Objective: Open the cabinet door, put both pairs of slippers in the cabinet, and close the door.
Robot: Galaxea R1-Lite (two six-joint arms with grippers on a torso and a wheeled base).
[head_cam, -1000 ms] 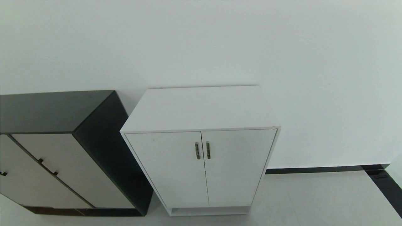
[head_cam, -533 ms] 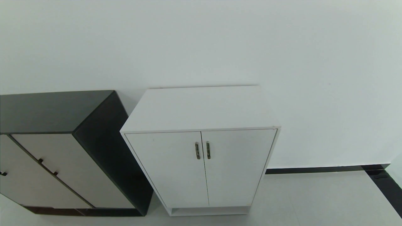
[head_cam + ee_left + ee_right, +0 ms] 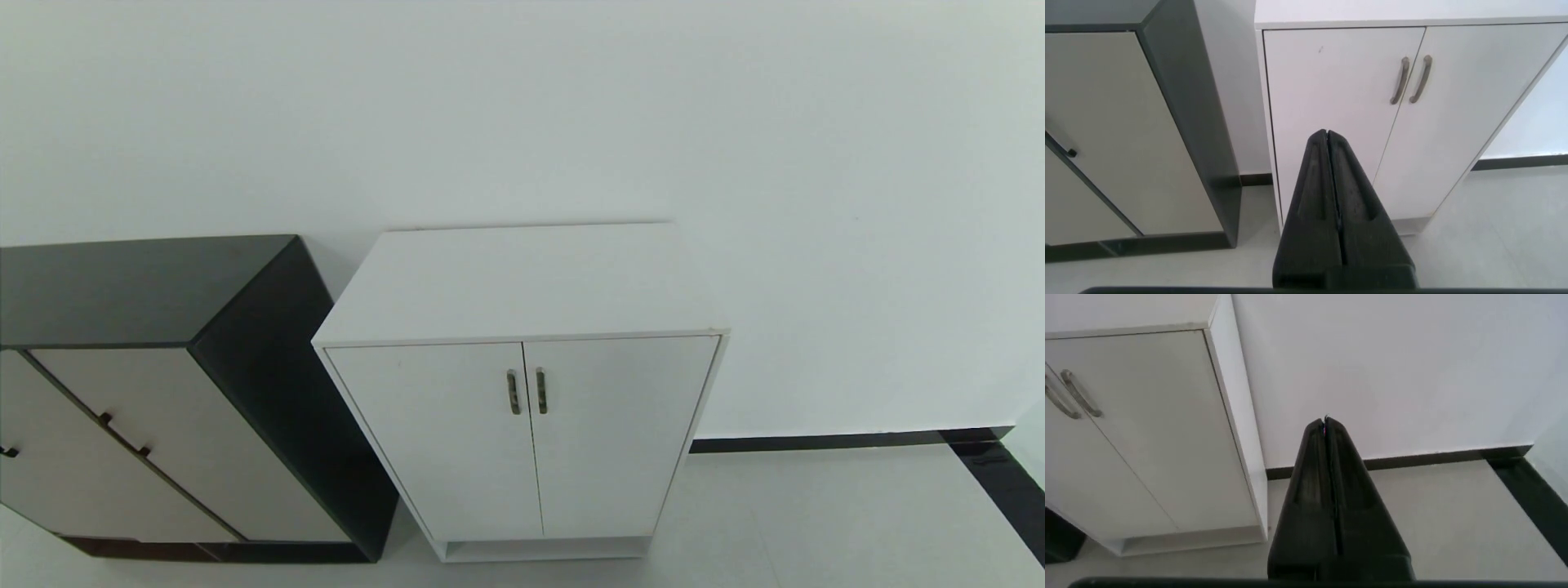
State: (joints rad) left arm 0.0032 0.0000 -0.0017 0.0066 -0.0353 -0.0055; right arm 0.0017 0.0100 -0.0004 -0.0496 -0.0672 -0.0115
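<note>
Cabinet (image 3: 522,282) doors shut | left pincer (image 3: 1327,139) and right pincer (image 3: 1325,425) both pressed together | handles (image 3: 513,392) sit side by side: spread first, or you may snag both.

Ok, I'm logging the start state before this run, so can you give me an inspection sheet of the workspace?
Surface: pale floor; both cabinets stand on it.
Job's things: white cabinet against the wall, both doors shut; its two handles sit side by side at the centre seam.
Clutter: nothing seen.
Grippers: left gripper shut, holding nothing, facing the white cabinet's front; right gripper shut, holding nothing, towards the cabinet's right side.
Cables: nothing seen.
Surroundings: black cabinet with pale doors, on the robot's left of the white one; black skirting along the wall.
</note>
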